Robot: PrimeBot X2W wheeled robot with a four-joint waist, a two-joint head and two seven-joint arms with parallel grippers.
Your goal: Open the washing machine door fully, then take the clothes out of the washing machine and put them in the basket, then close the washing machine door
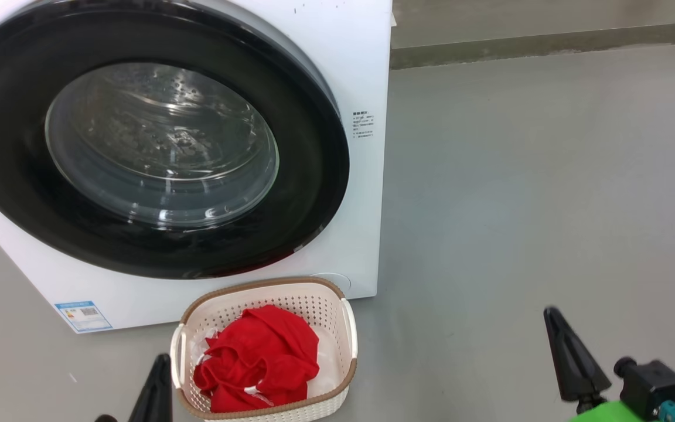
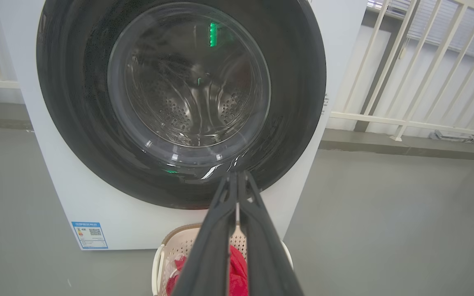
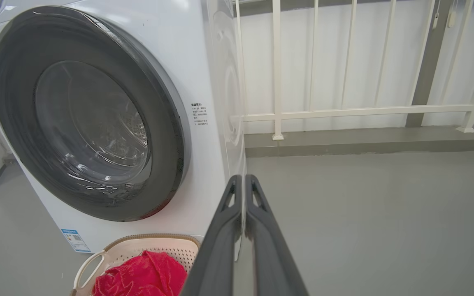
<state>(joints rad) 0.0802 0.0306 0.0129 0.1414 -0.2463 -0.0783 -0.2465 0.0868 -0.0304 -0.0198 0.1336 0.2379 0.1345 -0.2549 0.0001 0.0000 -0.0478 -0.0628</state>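
Left fingers (image 2: 214, 230) & right fingers (image 3: 220, 230) both pinched together, empty. Clothes (image 1: 258, 363) in basket (image 1: 346, 328) on floor (image 1: 519, 205), just in front of washer (image 1: 367, 70); door (image 1: 15, 193) looks shut. Risk: if latch didn't catch, door swings open.

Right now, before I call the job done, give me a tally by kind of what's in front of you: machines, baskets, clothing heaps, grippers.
washing machine, door shut: 1
basket: 1
heap of red clothes, in the basket, pieces not separable: 1
grippers, the left gripper and the right gripper, both closed and empty: 2
Total: 5
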